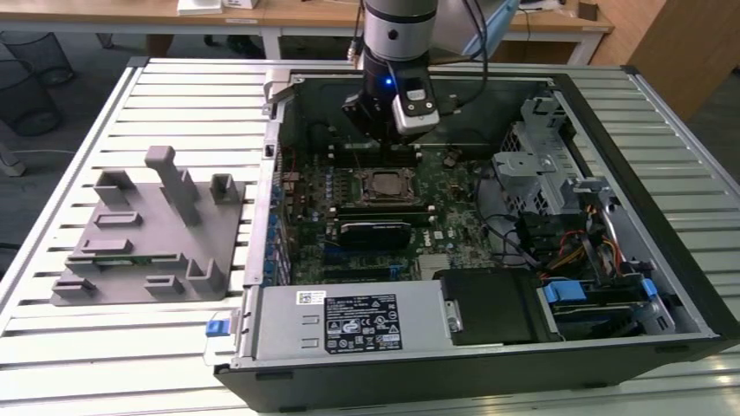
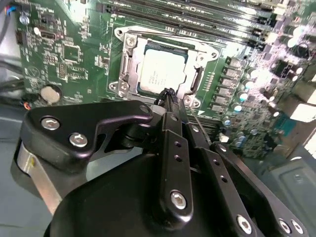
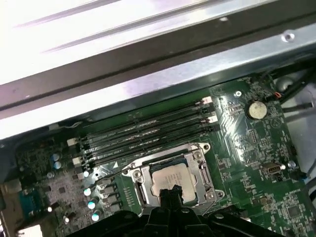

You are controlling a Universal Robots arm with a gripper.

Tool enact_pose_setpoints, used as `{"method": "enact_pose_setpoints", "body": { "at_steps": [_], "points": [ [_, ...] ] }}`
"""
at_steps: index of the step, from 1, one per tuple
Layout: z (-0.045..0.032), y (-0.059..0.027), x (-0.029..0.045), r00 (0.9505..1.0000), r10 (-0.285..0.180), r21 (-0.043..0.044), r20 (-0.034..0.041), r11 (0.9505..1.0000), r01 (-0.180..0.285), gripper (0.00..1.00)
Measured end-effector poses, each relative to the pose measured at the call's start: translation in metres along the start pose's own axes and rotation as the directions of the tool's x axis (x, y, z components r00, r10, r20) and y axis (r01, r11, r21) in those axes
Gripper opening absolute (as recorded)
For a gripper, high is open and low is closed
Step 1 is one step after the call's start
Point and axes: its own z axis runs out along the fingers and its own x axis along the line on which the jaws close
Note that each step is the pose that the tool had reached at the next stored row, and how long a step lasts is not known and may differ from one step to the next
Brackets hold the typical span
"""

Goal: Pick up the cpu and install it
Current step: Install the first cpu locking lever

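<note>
cpu (image 2: pixel 160 71) looks seated flat in its socket (image 2: pixel 124 66); gripper (image 2: pixel 168 93) is pinched closed, empty, hovering just above it. Keep it square, no sideways nudges imo.

High exterior overview, wrist views near motherboard (image 1: pixel 457 191) (image 2: pixel 74 59) (image 3: pixel 247 148)

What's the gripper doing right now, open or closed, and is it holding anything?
Gripper: closed, holding nothing; the chip lies in its socket.
</note>
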Motion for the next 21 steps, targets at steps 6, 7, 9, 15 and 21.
{"method": "enact_pose_setpoints", "body": {
  "at_steps": [6, 7, 9, 15, 21],
  "points": [
    [0.0001, 0.0, 0.0, 0.9942, -0.108, -0.0004, -0.0018, 0.9942, 0.108, 0.11],
    [0.0002, 0.0, 0.0, 0.9921, -0.125, -0.0005, -0.0021, 0.9921, 0.125, 0.11],
    [0.0004, 0.0, 0.0, 0.987, -0.161, -0.0008, -0.0027, 0.987, 0.161, 0.11],
    [0.0011, -0.0001, 0.0003, 0.9646, -0.264, -0.0015, -0.0044, 0.9646, 0.264, 0.11],
    [0.0011, -0.0034, 0.0112, 0.9592, -0.283, -0.0015, -0.0048, 0.9592, 0.283, 0.11]
  ]
}}
